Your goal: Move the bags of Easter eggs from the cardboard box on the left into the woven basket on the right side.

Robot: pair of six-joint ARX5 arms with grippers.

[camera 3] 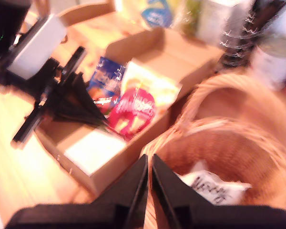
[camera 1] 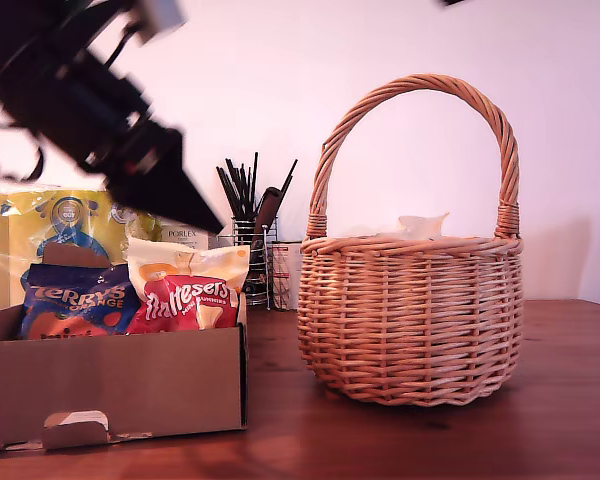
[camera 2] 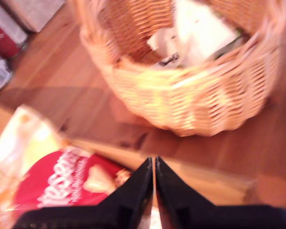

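Nearest the exterior camera stood the cardboard box (camera 1: pixel 110 385), at the exterior view's left on the wooden table (camera 1: pixel 430 440), with a tab cut-out in its front wall. Two bags of Easter eggs leaned upright inside it: the dark blue Terry's bag (camera 1: pixel 75 305) and the red Maltesers bag (camera 1: pixel 188 303) beside it. A white bag (camera 1: pixel 420 226) poked above the rim of the woven basket (camera 1: pixel 412 315), which sat at the exterior view's right, apart from the box; in the second wrist view it lay on the basket's floor (camera 3: pixel 212 188). My first gripper (camera 1: pixel 212 224) hung over the box just above the Maltesers bag, its jaws pressed together with nothing between them, as its own blurred camera showed (camera 2: pixel 154 164). My second gripper (camera 3: pixel 149 162) hovered over the basket's rim, jaws likewise closed and empty, though the blur made a thin gap hard to rule out. Behind the box stood a large yellow-and-blue plastic pack (camera 1: pixel 60 230), and between box and basket a wire utensil holder (camera 1: pixel 248 250) with dark utensils
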